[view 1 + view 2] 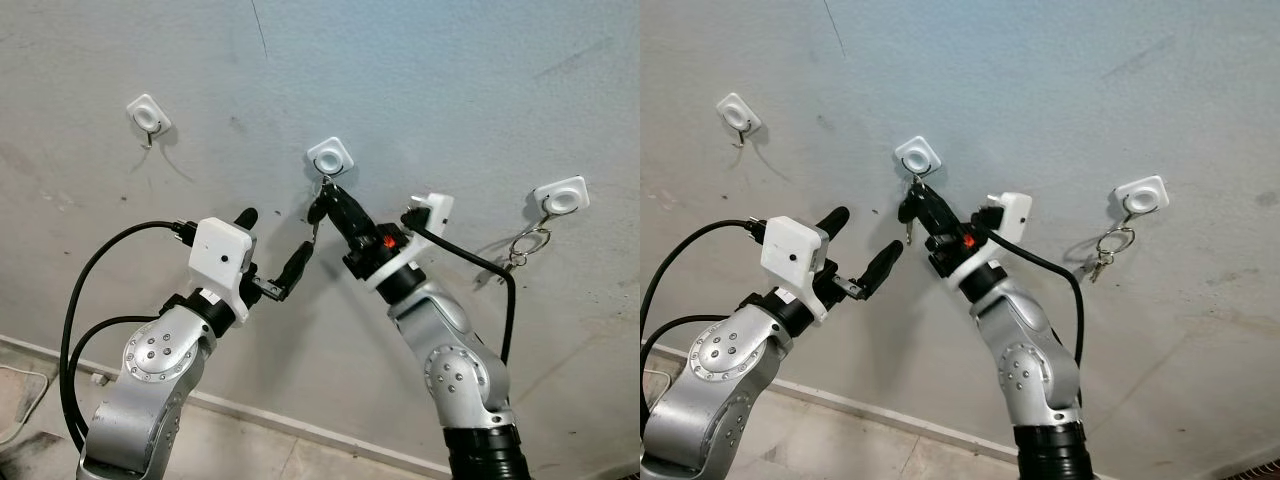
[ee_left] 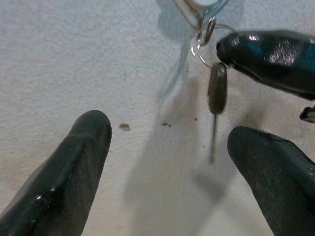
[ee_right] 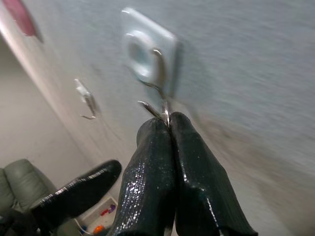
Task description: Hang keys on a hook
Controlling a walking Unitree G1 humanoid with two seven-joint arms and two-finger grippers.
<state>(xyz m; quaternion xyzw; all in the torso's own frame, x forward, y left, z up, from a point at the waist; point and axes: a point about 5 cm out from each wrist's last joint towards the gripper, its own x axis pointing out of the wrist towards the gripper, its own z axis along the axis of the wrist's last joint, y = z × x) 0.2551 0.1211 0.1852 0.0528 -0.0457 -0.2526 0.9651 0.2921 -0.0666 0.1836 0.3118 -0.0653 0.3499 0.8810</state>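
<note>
Against a pale grey rough plaster wall (image 1: 420, 80), the right gripper (image 1: 328, 203) reaches up to the middle white square adhesive hook (image 1: 331, 157), its two black fingers pressed together on the thin silver key ring (image 2: 203, 42), which sits on the hook's metal wire. A dark-headed key with a slim metal blade (image 2: 216, 101) dangles from that ring just below the hook. The left gripper (image 1: 272, 248) hovers just beneath the key with fingers spread wide and holding nothing, while another white hook (image 1: 149, 115) sits far left and a third (image 1: 561, 195), to the right, carries a silver key bunch (image 1: 524, 246).
</note>
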